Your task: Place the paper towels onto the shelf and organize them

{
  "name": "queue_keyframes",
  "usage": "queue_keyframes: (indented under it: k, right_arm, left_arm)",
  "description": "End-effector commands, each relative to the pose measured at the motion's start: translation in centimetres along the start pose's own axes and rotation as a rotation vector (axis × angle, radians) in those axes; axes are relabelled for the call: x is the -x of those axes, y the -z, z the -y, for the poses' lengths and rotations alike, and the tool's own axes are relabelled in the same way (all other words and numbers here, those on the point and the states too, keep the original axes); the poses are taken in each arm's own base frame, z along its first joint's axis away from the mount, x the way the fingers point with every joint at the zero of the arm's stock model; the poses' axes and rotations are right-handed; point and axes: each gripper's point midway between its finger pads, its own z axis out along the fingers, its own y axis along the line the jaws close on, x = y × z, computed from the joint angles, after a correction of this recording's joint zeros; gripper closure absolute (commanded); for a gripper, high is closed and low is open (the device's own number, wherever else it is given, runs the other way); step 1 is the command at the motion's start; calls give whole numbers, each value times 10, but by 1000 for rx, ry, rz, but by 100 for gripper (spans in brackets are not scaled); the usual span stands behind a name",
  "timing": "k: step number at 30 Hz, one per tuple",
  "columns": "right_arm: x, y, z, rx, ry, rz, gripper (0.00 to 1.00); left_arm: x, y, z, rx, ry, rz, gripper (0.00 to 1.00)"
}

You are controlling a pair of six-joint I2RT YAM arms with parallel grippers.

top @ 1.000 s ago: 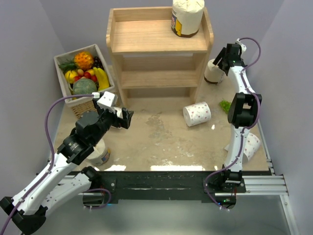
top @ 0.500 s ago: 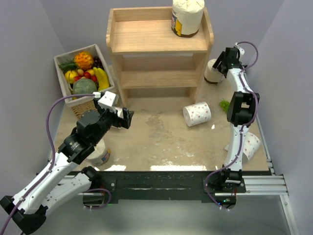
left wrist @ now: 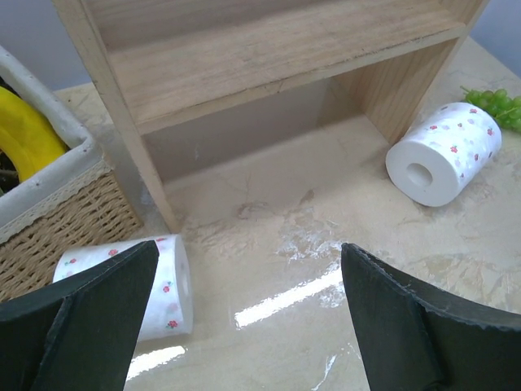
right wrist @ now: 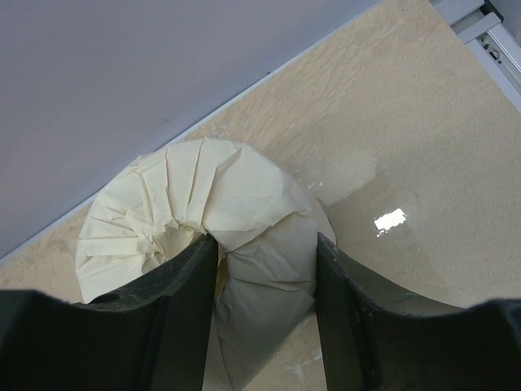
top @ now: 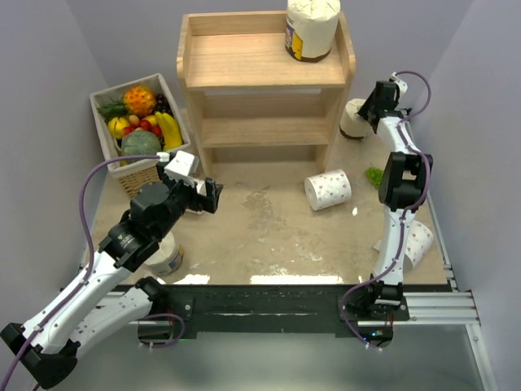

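The wooden shelf (top: 264, 73) stands at the back with one cream roll (top: 312, 28) upright on its top board's right end. My right gripper (top: 371, 104) is shut on the wall of a second cream roll (top: 352, 122) that stands on the table right of the shelf. In the right wrist view the fingers (right wrist: 183, 314) squeeze its wrapper (right wrist: 269, 220). A third cream roll (top: 167, 258) stands under my left arm. My left gripper (top: 213, 195) is open and empty above the table. White dotted rolls lie at centre (top: 328, 189), far right (top: 419, 242) and beside the basket (left wrist: 159, 285).
A wicker fruit basket (top: 130, 175) stands left of the shelf and shows in the left wrist view (left wrist: 57, 216). A green bunch of grapes (top: 374, 174) lies on the table near the right arm. The shelf's lower tier (left wrist: 269, 57) holds nothing.
My right gripper has moved slightly down at the cream roll beside the shelf. My left gripper has hardly moved.
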Motion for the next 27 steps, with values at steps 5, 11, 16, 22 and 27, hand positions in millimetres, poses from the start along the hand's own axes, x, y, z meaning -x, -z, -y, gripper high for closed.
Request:
queue_keyframes:
  k: [5,11,16,22,27]
  right_arm:
    - [65,61,-8,50,-1,132,58]
    - [90,118,-2,57,4,182,59]
    - [113,178,17,-2,33,216,60]
    - [150,272,30,19,49,322,60]
    - [179,346,35,51,65,389,59]
  left_arm:
    - [8,-1,-4,20,-7,33,0]
    - [8,1,-4,18,-4,37,0]
    - [11,3,-2,8,3,47,0]
    - [12,6,-1,-4,6,53,0]
    - [13,7,1,-14,10,57,0]
